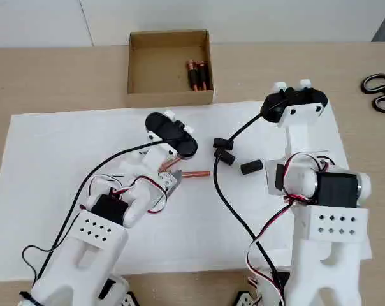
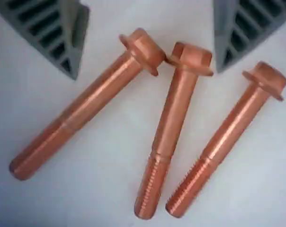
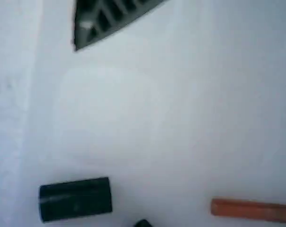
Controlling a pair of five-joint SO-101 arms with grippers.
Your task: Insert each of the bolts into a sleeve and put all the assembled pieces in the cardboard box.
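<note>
Left of centre on the white sheet (image 1: 65, 146), left pincer (image 2: 147, 68) spread open above three copper bolts (image 2: 174, 137) lying side by side. Just right of them, three black sleeves (image 1: 225, 157) loose on the sheet, with the right pincer (image 1: 293, 111) beyond them to the right, impossible to tell whether open or closed. At the far edge, cardboard box (image 1: 170, 97) with assembled pieces (image 1: 197, 75) inside its right half.

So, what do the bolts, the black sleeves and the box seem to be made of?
The bolts: metal, apparently, with a copper-coloured semi-gloss finish, perhaps plating; bright streaks run along the shanks and the threads look sharply cut. The sleeves: matte black, likely plastic or rubber; only a dull highlight, so I cannot tell which. The cardboard box: plain brown cardboard, matte, with folded walls.
</note>
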